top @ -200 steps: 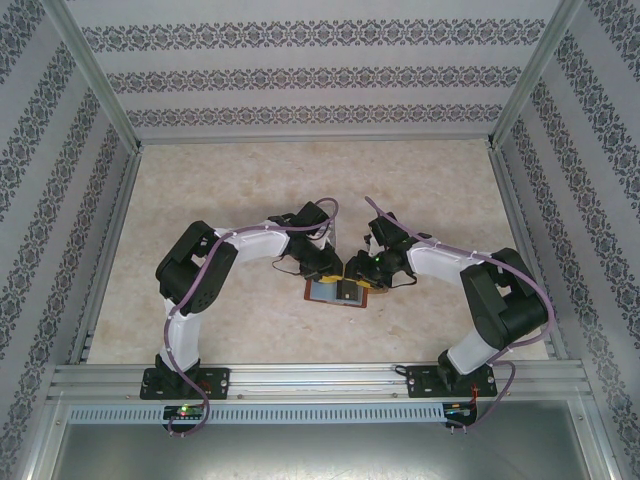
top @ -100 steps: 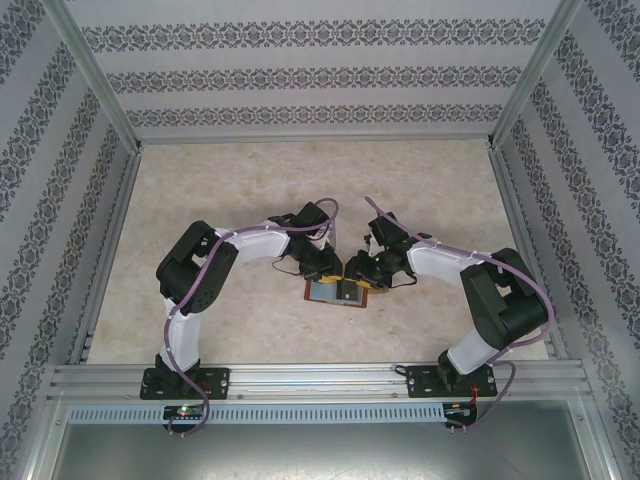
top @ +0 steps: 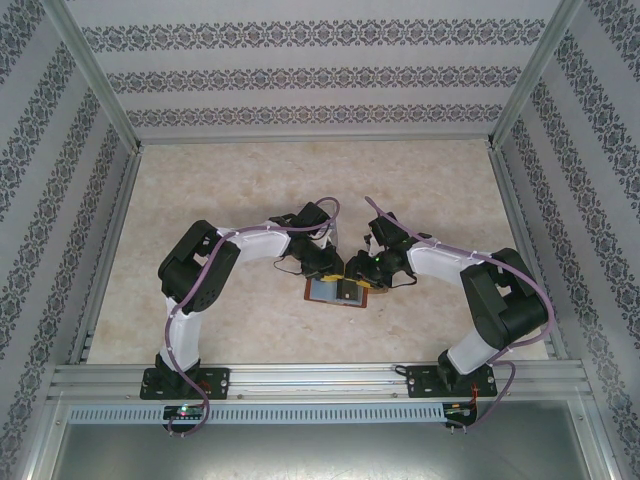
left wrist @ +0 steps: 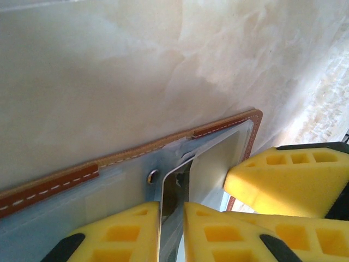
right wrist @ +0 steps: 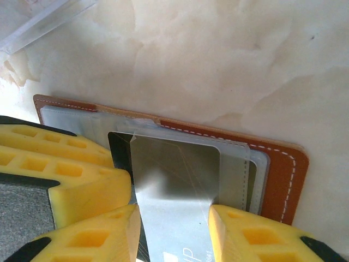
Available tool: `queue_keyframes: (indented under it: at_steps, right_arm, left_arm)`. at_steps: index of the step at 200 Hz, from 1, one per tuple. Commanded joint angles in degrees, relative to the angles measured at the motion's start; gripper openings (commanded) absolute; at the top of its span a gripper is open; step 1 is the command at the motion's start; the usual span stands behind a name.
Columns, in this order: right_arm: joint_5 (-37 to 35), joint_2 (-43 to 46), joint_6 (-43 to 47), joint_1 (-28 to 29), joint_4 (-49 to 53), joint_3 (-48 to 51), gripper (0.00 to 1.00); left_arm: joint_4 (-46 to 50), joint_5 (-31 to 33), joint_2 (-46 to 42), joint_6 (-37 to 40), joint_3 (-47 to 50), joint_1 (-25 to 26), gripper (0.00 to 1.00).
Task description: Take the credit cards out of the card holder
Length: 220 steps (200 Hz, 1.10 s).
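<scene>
The card holder (top: 337, 292) lies open and flat on the counter (top: 250, 190), near the middle and towards the near edge, with both arms bent in over it. Its reddish-brown leather rim with white stitching frames grey-blue inner pockets (left wrist: 49, 188) (right wrist: 278, 174).

The right pincer (top: 357, 277) (right wrist: 173, 210) is part open around a credit card (right wrist: 174, 174), one yellow finger against each long side. The pale grey, shiny card has its far end tucked into a clear-fronted pocket of the card holder, while its near end reaches back between the fingers. A dark strip runs along the card's left side.

The left pincer (top: 328, 272) (left wrist: 172, 210) comes in from the opposite side. Its two yellow fingers are drawn close together and are closing on a thin pale card edge (left wrist: 174, 183) that stands up between them. I cannot tell whether this is the same card. A small metal stud (left wrist: 152, 176) sits on the pocket just beside that edge, and a finger of the right pincer (left wrist: 289, 177) rests on the card holder just to the right.

A clear plastic tray (right wrist: 38, 22) lies on the counter beyond the card holder
</scene>
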State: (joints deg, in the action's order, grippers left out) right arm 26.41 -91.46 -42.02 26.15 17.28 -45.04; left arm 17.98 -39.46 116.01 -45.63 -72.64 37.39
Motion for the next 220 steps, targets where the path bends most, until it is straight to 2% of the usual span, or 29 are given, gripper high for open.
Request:
queue_keyframes:
  at_steps: [1,48,104,159,220]
  right_arm:
    - [-0.92,-1.35,0.24,0.30,1.40,0.74,0.41]
    - [-1.69,-1.19,0.61,0.22,2.37,0.57,0.40]
    - [-4.39,-0.39,1.98,-0.16,5.45,0.00,0.40]
    - [-4.03,0.30,1.95,-0.18,5.75,-0.66,0.40]
    - [-3.19,0.91,2.20,-0.22,5.92,-1.78,0.40]
  left_arm:
    - [-0.67,-0.96,2.34,-1.05,1.08,-0.13,0.16]
    - [2.41,1.29,-0.13,0.87,1.45,-0.29,0.11]
    - [7.81,4.15,-3.61,4.42,1.81,-1.63,0.10]
    - [13.71,6.52,-7.13,8.93,0.58,-3.09,0.07]
    - [21.17,9.96,-9.50,19.98,-3.67,-3.62,0.00]
